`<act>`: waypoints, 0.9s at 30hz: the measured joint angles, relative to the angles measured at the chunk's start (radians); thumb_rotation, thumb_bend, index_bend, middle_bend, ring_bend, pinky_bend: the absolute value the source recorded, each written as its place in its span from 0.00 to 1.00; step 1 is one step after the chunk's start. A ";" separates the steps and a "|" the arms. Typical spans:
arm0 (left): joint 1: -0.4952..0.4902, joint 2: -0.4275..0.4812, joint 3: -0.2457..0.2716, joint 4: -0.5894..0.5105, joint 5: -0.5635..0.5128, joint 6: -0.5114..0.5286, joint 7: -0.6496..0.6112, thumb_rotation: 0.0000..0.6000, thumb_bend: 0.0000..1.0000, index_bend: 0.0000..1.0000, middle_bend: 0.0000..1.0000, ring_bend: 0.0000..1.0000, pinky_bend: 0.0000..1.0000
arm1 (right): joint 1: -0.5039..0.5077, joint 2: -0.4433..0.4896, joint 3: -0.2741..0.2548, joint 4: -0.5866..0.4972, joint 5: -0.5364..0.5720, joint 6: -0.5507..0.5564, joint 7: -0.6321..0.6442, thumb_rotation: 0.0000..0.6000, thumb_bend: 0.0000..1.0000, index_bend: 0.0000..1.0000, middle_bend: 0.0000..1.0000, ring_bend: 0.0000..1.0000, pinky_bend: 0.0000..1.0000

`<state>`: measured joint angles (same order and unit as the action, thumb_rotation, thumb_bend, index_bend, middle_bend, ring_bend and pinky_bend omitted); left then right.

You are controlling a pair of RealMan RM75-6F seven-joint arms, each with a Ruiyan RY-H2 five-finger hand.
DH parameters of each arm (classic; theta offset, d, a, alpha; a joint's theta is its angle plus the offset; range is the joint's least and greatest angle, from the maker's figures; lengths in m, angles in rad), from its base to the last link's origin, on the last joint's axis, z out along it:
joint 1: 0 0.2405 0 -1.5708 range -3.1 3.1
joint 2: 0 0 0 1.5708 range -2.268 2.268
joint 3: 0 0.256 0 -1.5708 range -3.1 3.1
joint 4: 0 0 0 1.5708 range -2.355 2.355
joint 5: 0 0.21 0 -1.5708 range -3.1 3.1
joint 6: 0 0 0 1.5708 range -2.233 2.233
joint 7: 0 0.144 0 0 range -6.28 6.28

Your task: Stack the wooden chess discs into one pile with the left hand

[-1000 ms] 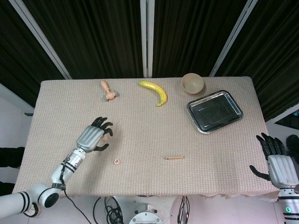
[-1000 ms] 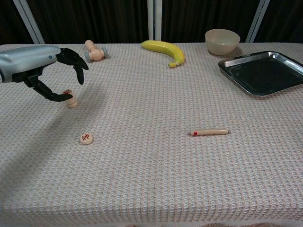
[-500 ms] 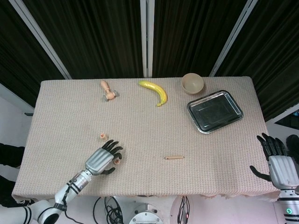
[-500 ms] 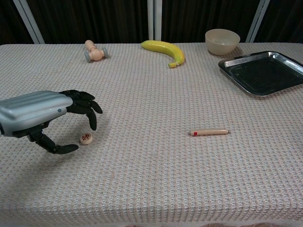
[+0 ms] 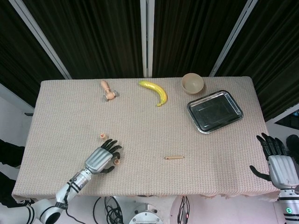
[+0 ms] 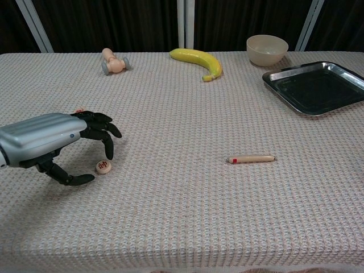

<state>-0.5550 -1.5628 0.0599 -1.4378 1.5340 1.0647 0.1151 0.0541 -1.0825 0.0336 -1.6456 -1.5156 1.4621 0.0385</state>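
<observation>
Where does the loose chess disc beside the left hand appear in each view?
Head view: loose chess disc, lower left, just right of the left hand.
Chest view: loose chess disc, lower left, under the fingers.
Shared landmark: wooden stick, to its right.

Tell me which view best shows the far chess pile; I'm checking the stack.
The head view: the pile sits clear beyond the left robot hand. In the chest view, that robot hand hides nearly all of it.
</observation>
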 measured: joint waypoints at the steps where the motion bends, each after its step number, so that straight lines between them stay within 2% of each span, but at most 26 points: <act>1: 0.000 -0.001 -0.001 0.002 0.001 0.000 -0.001 1.00 0.28 0.43 0.15 0.00 0.00 | 0.000 0.000 0.000 0.000 0.000 -0.001 0.000 1.00 0.14 0.00 0.00 0.00 0.00; 14: -0.005 -0.018 -0.001 0.023 0.004 -0.023 -0.037 1.00 0.28 0.42 0.15 0.00 0.00 | 0.002 0.000 0.000 0.001 0.002 -0.005 0.000 1.00 0.14 0.00 0.00 0.00 0.00; 27: -0.004 -0.025 -0.008 0.035 0.001 -0.026 -0.035 1.00 0.28 0.47 0.15 0.00 0.00 | 0.002 0.000 -0.001 0.000 0.002 -0.005 0.000 1.00 0.14 0.00 0.00 0.00 0.00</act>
<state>-0.5591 -1.5879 0.0515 -1.4024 1.5349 1.0390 0.0805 0.0559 -1.0822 0.0328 -1.6454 -1.5138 1.4573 0.0381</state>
